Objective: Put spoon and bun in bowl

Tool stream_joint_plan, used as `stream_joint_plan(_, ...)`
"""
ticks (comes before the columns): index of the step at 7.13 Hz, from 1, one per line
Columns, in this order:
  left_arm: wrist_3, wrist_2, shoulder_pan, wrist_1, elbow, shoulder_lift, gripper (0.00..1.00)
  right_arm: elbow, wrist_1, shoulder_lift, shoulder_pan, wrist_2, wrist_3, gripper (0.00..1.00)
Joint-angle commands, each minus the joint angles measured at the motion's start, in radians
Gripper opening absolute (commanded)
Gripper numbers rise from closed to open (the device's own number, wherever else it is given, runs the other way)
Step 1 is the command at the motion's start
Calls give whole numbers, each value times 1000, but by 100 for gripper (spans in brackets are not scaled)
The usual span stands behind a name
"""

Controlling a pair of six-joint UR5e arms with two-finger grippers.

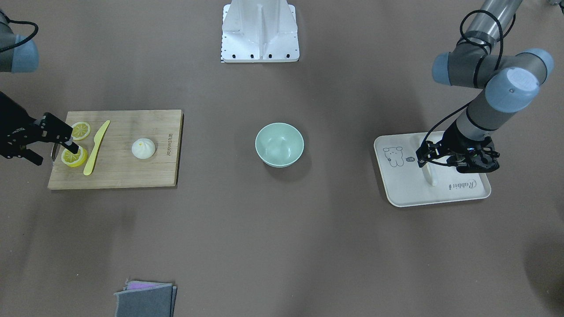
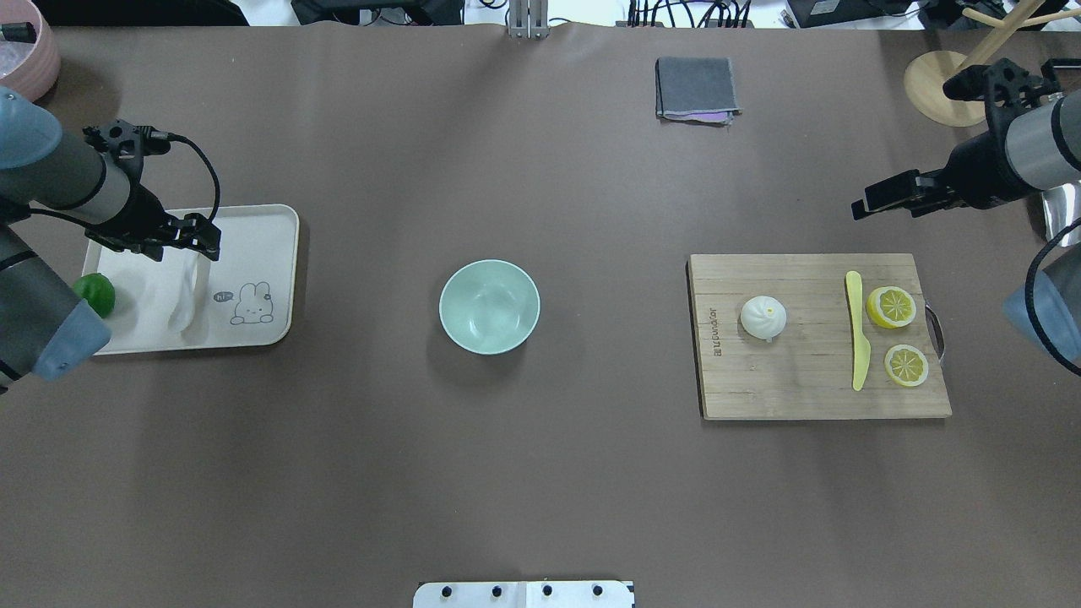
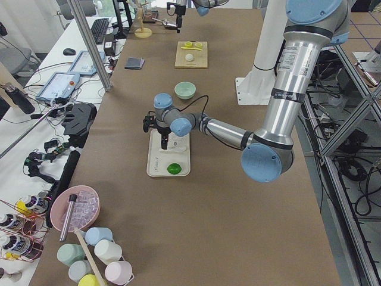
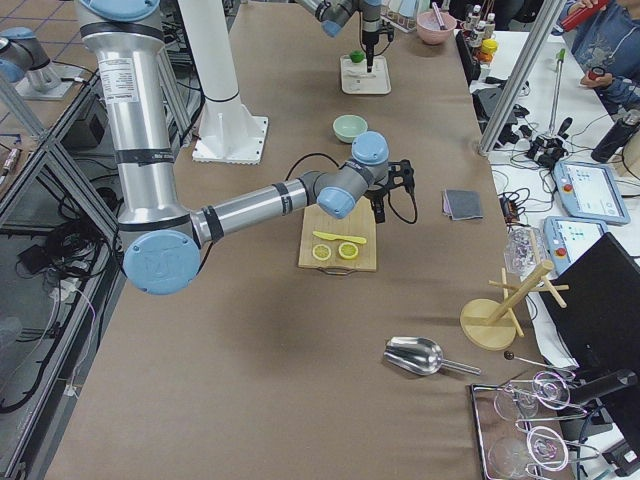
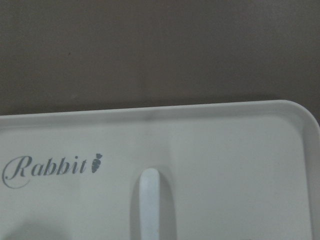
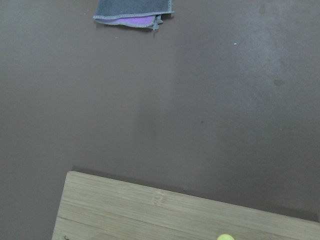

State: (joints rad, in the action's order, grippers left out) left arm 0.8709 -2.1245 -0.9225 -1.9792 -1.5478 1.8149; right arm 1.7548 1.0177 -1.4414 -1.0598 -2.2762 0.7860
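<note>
**A:** What is shown from across the tabletop?

**B:** The bowl (image 1: pixel 279 145) is seen empty at the centre. At its 9 o'clock the bun (image 1: pixel 143 148) rests on a cutting board (image 1: pixel 132 174), with a knife (image 1: pixel 97 147) and two lemon slices (image 1: pixel 81 130) at the bun's 9 o'clock. At the bowl's 3 o'clock the spoon (image 1: pixel 430 177) lies flat on a tray (image 1: pixel 410 196). The left gripper (image 1: pixel 443 162) is held just above the spoon. Its fingers are spread. The right gripper (image 1: pixel 57 154) is seen over the board's 9 o'clock end, fingers spread, nothing held.

**A:** And from overhead?

**B:** The sides are mirrored, with the tray at the bowl's 9 o'clock and the board at 3 o'clock. Nothing is found in the bowl. A green ball (image 2: pixel 95 293) is seen on the tray near the spoon.

**A:** The side views?

**B:** Each gripper is shown over its own end of the tabletop, well apart from the bowl.

**A:** The wrist cameras?

**B:** In the left one, a narrow end of the spoon is seen at 6 o'clock on the tray, and no fingers are in view. In the right one, only the board's edge and an end of the knife at 6 o'clock and a folded cloth (image 6: pixel 134 12) at 12 o'clock are shown.

**A:** How far along is the task judged to be?

**B:** At its start. Neither item has been lifted, so both picks and both placements are left. The spoon appears nearest to being grasped.
</note>
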Motion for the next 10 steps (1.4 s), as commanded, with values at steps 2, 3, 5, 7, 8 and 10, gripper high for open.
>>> stream_joint_plan(2, 14, -2, 8, -78, 66, 4, 66, 0, 10, 22, 15, 12, 6, 98)
stream_joint_plan(3, 16, -2, 8, -78, 67, 3, 51, 0, 10, 22, 15, 12, 6, 98)
stream_joint_plan(5, 39, -2, 10, -78, 64, 3, 2, 2, 10, 22, 24, 20, 7, 98)
stream_joint_plan(7, 42, 0, 10, -76, 54, 3, 0, 2, 10, 30, 43, 35, 53, 98)
stream_joint_plan(8, 43, -8, 10, -73, 37, 7, 0, 3, 10, 32, 43, 35, 53, 98)
stream_joint_plan(10, 174, -24, 16, -61, 14, 105, 0, -3, 12, 56, 58, 47, 85, 98)
